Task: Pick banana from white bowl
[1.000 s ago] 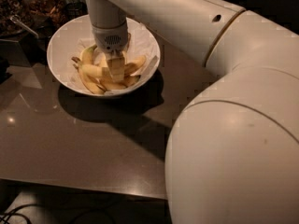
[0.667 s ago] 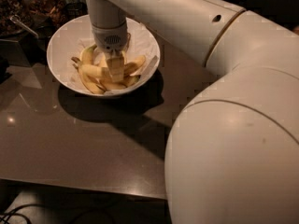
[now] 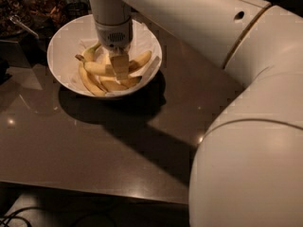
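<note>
One white bowl [image 3: 61, 41] sits on one tabletop [image 3: 94, 145]. It holds about five bananas [image 3: 97, 69], partly hidden under my one hand [image 3: 120, 66], which is down inside the bowl.

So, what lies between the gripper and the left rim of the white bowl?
In the camera view, bananas, then a strip of white lining. The gripper sits low among them inside the white bowl.

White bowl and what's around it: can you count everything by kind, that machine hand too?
Bananas: 5 visible; the gripper may hide more
White bowl: 1
Gripper, lowered into the bowl among the bananas: 1
Total: 7
</note>
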### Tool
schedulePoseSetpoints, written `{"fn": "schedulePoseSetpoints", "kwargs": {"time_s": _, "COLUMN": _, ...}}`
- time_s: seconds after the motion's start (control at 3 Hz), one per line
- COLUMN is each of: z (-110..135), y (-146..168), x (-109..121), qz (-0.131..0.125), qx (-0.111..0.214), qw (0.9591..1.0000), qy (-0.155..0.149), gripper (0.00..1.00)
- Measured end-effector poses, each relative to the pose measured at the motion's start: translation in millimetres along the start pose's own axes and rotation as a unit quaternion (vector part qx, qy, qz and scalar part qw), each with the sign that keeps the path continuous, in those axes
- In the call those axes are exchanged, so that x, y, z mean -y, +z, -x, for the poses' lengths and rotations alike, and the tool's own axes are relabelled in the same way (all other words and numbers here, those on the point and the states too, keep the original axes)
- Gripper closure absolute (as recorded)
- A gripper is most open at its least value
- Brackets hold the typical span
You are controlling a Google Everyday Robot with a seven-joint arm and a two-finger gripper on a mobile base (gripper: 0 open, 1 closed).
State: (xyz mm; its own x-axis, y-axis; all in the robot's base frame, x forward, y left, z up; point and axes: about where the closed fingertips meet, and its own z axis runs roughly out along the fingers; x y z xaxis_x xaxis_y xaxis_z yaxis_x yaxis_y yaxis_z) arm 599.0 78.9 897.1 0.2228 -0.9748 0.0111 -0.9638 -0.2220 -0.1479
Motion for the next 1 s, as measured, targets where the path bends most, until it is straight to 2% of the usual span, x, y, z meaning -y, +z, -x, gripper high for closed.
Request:
{"fn": "schedulePoseSetpoints", "kwargs": {"time_s": 0.67, "z": -4, "y": -39, "x": -26, "qz": -0.032, "qx": 0.002, "qw": 0.9992, "qy": 0.022, "gripper": 1.0}}
{"fn": "schedulePoseSetpoints", "kwargs": {"time_s": 1.0, "z": 9, "y": -70, "x": -37, "qz": -0.059, "qx": 0.008, "qw": 0.9982, "qy": 0.002, "gripper": 1.0}}
